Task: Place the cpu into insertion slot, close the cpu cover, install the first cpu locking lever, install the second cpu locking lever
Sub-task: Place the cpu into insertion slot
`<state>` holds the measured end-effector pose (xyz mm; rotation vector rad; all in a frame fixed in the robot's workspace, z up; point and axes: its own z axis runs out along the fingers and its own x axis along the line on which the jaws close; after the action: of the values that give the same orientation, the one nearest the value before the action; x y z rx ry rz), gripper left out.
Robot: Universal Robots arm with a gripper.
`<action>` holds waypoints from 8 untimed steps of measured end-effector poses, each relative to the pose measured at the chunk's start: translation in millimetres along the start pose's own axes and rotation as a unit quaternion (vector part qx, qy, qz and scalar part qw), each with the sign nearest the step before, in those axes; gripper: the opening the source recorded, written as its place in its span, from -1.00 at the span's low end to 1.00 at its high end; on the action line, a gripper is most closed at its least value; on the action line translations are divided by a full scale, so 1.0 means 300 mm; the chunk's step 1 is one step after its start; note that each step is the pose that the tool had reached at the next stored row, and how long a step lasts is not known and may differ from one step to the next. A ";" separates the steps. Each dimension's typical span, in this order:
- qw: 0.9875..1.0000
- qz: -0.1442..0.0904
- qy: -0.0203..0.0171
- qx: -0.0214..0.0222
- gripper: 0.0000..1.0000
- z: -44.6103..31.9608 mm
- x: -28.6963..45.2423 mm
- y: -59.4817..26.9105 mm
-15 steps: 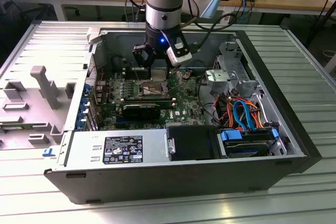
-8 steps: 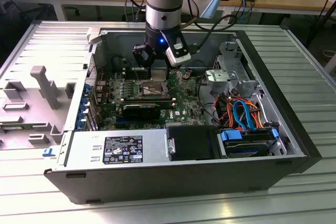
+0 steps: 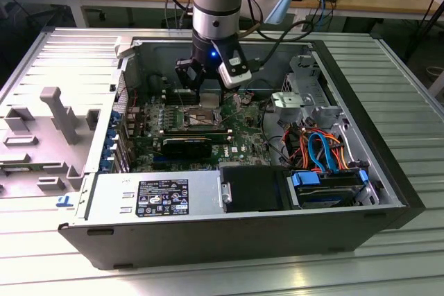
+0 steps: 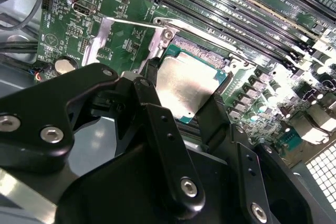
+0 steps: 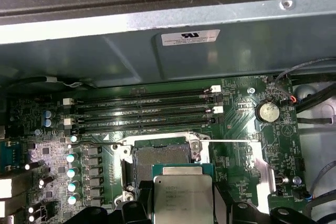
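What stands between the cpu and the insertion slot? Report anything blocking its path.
Nothing visible does. The cpu, held in the jaws, hangs just off the insertion slot, whose dark recess lies bare. The cpu cover is swung open to one side, clear of the path.

Matt silvery metal cpu point(image 5: 181, 198), shiny metal-rimmed insertion slot point(image 5: 159, 155), glossy green board point(image 5: 237, 135)

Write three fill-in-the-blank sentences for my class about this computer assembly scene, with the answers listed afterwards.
1. The gripper is shut on the ___.
2. The insertion slot is ___: nothing sits in it.
3. The cpu cover is swung ___.
Missing words: cpu; empty; open.
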<state>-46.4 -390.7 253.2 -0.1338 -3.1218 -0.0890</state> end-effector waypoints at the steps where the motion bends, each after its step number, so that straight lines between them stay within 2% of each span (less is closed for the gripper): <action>1: 1.000 0.002 0.000 0.001 0.09 0.000 0.000 0.000; 5: 1.000 0.011 -0.001 0.005 0.09 0.001 0.000 0.000; 8: 1.000 0.018 -0.002 0.006 0.09 0.002 0.000 0.000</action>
<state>-46.3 -390.6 252.7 -0.1912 -3.1208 -0.0697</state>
